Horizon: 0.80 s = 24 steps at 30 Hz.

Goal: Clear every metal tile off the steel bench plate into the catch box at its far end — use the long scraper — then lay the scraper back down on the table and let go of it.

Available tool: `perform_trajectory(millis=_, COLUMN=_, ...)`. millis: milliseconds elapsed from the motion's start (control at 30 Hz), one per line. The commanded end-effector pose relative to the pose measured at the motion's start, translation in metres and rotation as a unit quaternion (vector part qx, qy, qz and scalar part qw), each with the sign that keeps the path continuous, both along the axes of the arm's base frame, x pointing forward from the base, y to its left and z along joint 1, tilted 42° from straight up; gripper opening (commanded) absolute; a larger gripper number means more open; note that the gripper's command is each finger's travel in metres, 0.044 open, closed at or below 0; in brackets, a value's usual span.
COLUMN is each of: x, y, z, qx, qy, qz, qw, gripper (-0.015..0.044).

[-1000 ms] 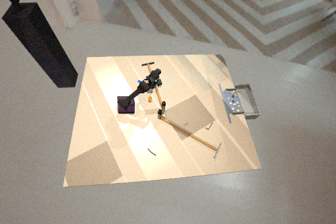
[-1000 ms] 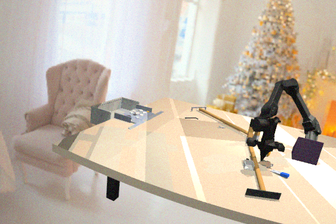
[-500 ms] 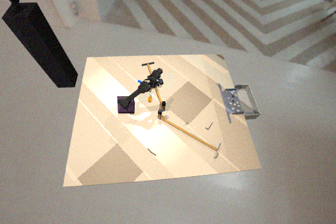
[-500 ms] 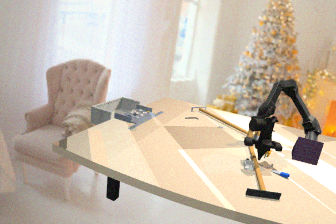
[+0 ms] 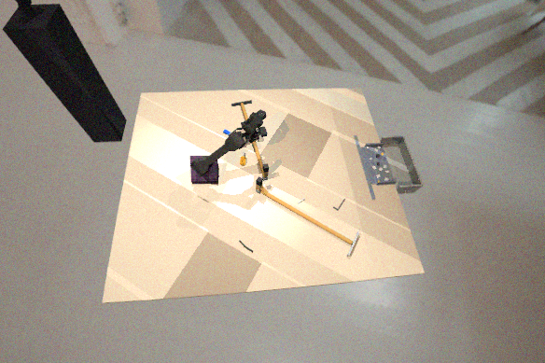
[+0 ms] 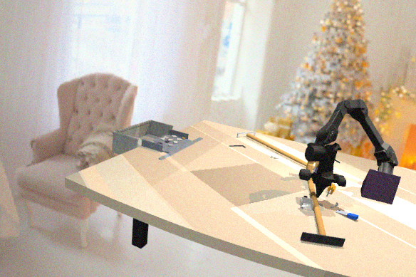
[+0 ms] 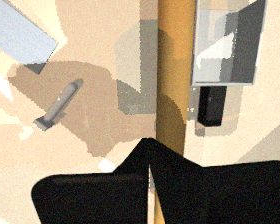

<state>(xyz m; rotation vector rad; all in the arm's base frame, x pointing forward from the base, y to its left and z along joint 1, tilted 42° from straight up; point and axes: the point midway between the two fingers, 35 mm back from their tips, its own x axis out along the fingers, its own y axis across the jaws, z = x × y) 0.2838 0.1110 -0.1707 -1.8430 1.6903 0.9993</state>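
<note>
Likely stiff and head-heavy, the long scraper, pointing toward the surface's lower-right corner from above, wants the closed, empty hand at its black block.

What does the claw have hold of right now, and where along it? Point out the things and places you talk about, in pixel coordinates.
Nothing: the claw [image 6: 318, 196] [image 7: 149, 142] is shut on itself, with the near wooden handle [image 5: 258, 152] [image 6: 318, 214] [image 7: 175, 60] outside its fingers.

The pale table carries, seemingly, two long wooden-handled tools.
</note>
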Motion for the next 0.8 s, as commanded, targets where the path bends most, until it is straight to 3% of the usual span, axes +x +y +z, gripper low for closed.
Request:
perform_trajectory(millis=0, x=0.004, y=-0.001, z=-0.003, qx=-0.003, qy=0.000, qz=0.002, qw=1.000, gripper=0.0000)
perform_trajectory(millis=767, x=0.027, y=0.002, z=-0.006, qx=-0.003, qy=0.000, qz=0.001, qw=1.000, gripper=0.0000)
